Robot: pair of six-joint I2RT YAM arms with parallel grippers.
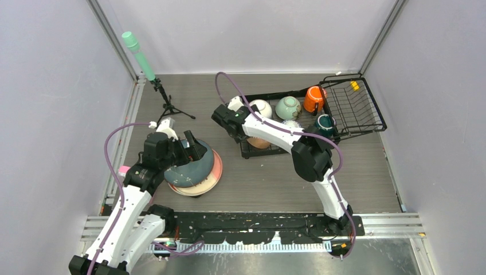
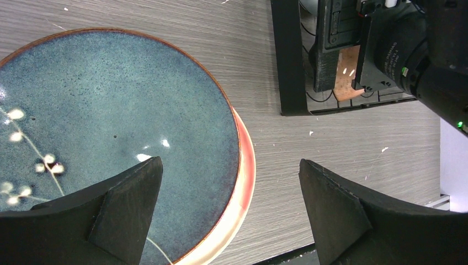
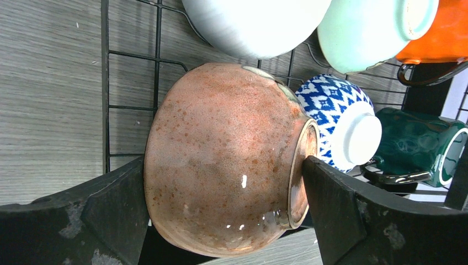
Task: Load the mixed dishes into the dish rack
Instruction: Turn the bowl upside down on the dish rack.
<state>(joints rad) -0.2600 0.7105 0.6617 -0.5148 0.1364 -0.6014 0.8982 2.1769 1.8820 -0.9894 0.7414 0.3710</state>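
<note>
The dark teal speckled plate [image 1: 192, 171] [image 2: 110, 110] lies on the pink plate [image 1: 216, 172] [image 2: 246, 165] at the table's left. My left gripper [image 1: 193, 146] [image 2: 232, 182] hovers open over their right rims, holding nothing. The brown bowl [image 3: 221, 160] [image 1: 259, 143] lies on the dish rack's flat tray [image 1: 247, 153] [image 3: 105, 83]. My right gripper [image 3: 223, 187] straddles it, jaws spread wide and fingertips close against both sides. Behind it in the rack are a white bowl [image 3: 254, 22], mint bowl [image 3: 370, 27], blue-patterned bowl [image 3: 331, 110], orange mug [image 3: 436, 38] and teal mug [image 3: 414, 149].
The rack's slotted basket [image 1: 355, 109] stands tilted at the far right. A mint-green cylinder [image 1: 137, 54] on a black tripod [image 1: 170, 109] stands at the back left. A small pink cup [image 1: 124, 170] sits by the left rail. Walls close in on three sides.
</note>
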